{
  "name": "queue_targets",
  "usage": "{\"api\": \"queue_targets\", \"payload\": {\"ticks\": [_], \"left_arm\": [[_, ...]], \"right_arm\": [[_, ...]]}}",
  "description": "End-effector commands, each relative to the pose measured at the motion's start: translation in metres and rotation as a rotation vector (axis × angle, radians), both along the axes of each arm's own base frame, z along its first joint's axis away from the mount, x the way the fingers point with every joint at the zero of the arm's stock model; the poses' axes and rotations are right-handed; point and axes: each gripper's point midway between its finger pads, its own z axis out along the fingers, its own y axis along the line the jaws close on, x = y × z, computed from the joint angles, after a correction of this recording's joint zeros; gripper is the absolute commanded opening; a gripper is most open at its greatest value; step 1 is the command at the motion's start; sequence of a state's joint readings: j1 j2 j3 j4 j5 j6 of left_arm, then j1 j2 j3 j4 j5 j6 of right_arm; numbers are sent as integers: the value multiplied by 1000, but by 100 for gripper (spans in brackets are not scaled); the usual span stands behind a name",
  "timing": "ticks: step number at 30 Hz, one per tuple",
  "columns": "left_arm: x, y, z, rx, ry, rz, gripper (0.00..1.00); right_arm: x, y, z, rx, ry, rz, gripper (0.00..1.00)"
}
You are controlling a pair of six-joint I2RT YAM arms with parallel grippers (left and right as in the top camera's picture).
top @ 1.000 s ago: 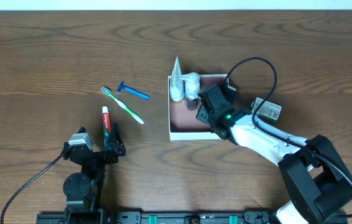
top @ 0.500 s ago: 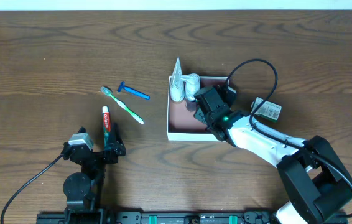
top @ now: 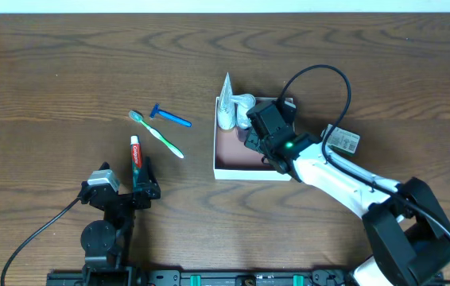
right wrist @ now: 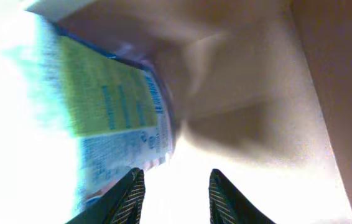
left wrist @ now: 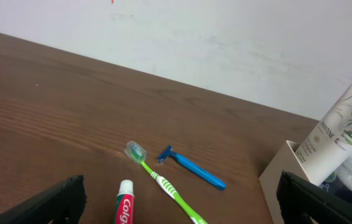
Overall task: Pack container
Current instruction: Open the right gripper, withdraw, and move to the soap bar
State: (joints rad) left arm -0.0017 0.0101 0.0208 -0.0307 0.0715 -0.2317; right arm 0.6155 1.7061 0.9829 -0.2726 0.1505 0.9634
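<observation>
so, nearest the robot, the left hand [left wrist: 191, 202] is held well above the surface [top: 66, 71] with its fingers spread wide, gripping nothing. the toothpaste tube [top: 136, 152] is lying just in front of it, with its cap end pointing away. a little farther out, the green toothbrush [top: 157, 135] is lying at a slant. the blue razor [top: 169, 117] is resting just beyond the brush head, though i cannot tell whether the two are touching. all three are sitting well apart from the container [top: 215, 155], so they are waiting to be packed.

over on the right, the right hand [right wrist: 176, 190] is reaching down inside the container, above its reddish-brown floor. its fingers are showing a narrow gap with nothing between them, so it is looking released. the wrist view is blurred, and a labelled side, likely a bottle's, is filling the space just to their left. at the container's far-left corner, a tall white tube [top: 225, 99] is leaning against the wall, and a pale bottle [top: 245, 105] is lying beside it. a small green-and-white carton [top: 343, 141] is sitting on the surface near the right wall, outside it.

judging from this, the packing is running partway: two toiletries are sitting inside and four are lying outside.
</observation>
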Motion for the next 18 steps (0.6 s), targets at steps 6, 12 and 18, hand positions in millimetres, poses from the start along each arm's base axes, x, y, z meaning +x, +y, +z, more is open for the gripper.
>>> {"api": "queue_targets", "payload": {"ticks": [6, 12, 18], "left_arm": [[-1, -1, -16, 12, 47, -7, 98], [-1, -1, -16, 12, 47, -7, 98], [-1, -1, -16, 12, 46, -7, 98]], "right_arm": [[-8, 0, 50, 48, -49, 30, 35], [-22, -9, 76, 40, -71, 61, 34], [-43, -21, 127, 29, -173, 172, 37]]}}
